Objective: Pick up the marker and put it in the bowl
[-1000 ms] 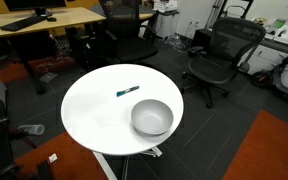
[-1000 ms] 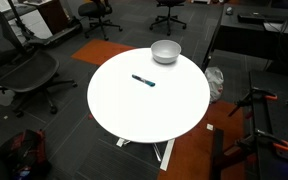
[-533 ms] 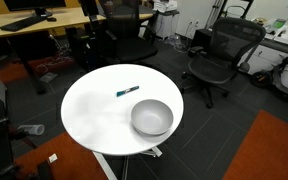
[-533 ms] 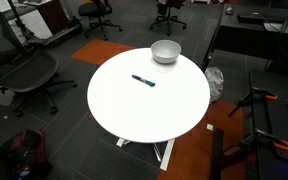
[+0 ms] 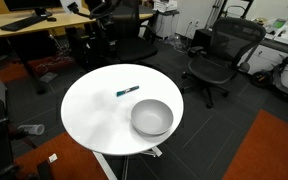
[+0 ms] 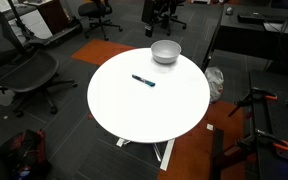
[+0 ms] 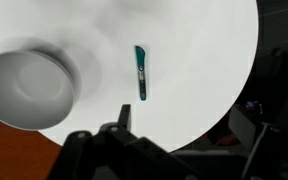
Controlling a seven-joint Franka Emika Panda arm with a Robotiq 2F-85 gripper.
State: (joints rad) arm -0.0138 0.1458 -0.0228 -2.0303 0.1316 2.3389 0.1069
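Observation:
The teal-blue marker [image 5: 127, 91] lies flat on the round white table [image 5: 94, 115], and it also shows in both the exterior view [image 6: 143, 80] and the wrist view [image 7: 141, 72]. The grey bowl [image 5: 152, 117] stands near the table's edge and looks empty; it is also seen in the exterior view [image 6: 165, 51] and the wrist view [image 7: 29, 88]. My gripper [image 7: 184, 122] is open and empty, high above the table. Its fingers show at the bottom of the wrist view, well clear of the marker. The marker lies about a bowl's width from the bowl.
Black office chairs [image 5: 216, 55] and a wooden desk [image 5: 44, 20] stand around the table. Another chair [image 6: 19, 75] is beside the table. A black workbench stands close to the table's edge. The floor has orange carpet patches [image 5: 269, 150].
A dark part of the arm has come into view at the top edge of both exterior views. The marker and the bowl have not moved.

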